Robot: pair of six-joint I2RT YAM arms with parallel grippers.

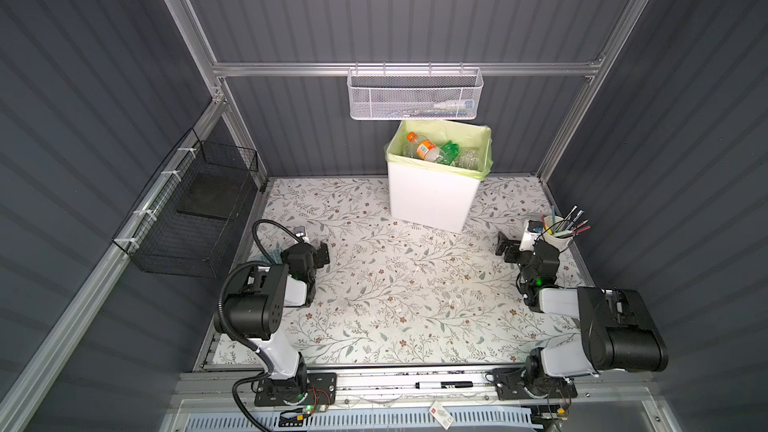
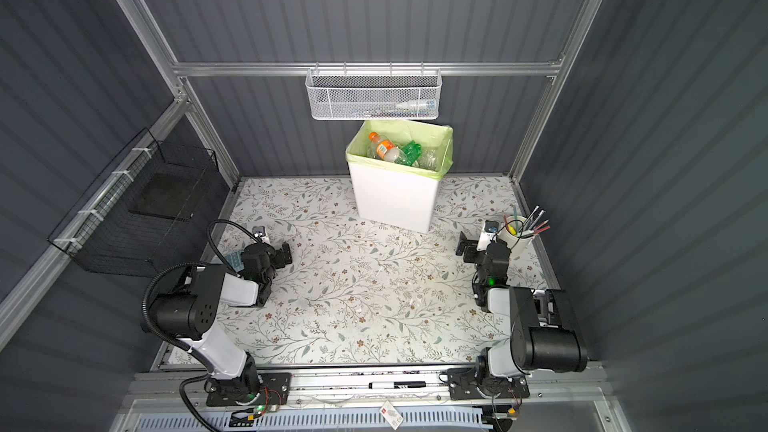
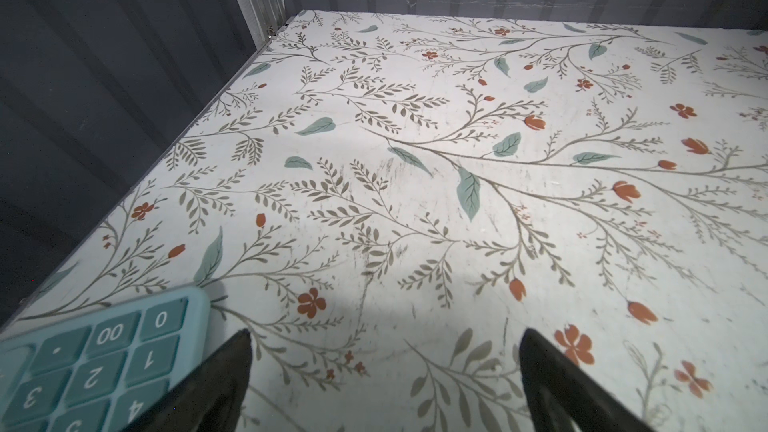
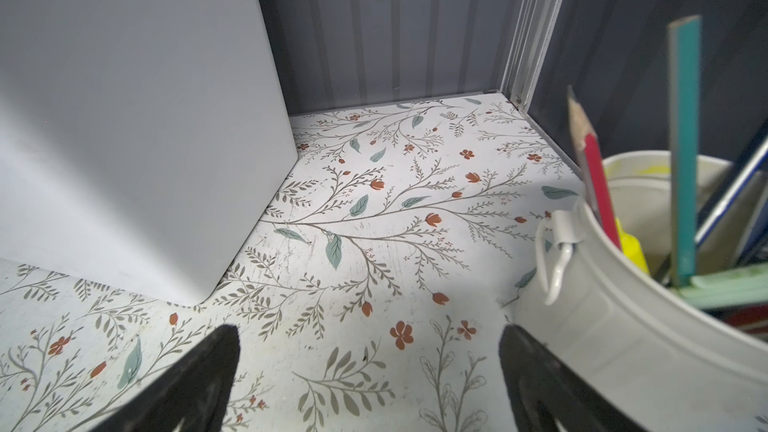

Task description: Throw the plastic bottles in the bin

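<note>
Top views are both showing the bin [image 1: 432, 197] standing at the back of the flowered table [image 1: 395, 292]: a tall white box lined with a pale yellow-green bag. The plastic bottles [image 1: 440, 153] are lying heaped inside it, one clear with an orange cap and orange label, one green, the others clear. The print on that label is showing too small to read. Above the bin a white mesh basket [image 1: 415, 95] is hanging from the rail, and far to the left of the bin a black wire basket [image 1: 187, 222] is hanging on the side wall. To the right of the bin a white cup [image 4: 623, 326] is holding pencils and pens. It is standing just beside the right pincer [image 4: 368, 328], whose jaws are gaping wide over bare table and holding nothing. To the left of the bin the left pincer [image 3: 385, 333] is gaping just as wide and empty. A teal calculator [image 3: 104, 359] is lying beside one of its fingers, with keys reading 0, 00, 1, 2, 3 and 4.
</note>
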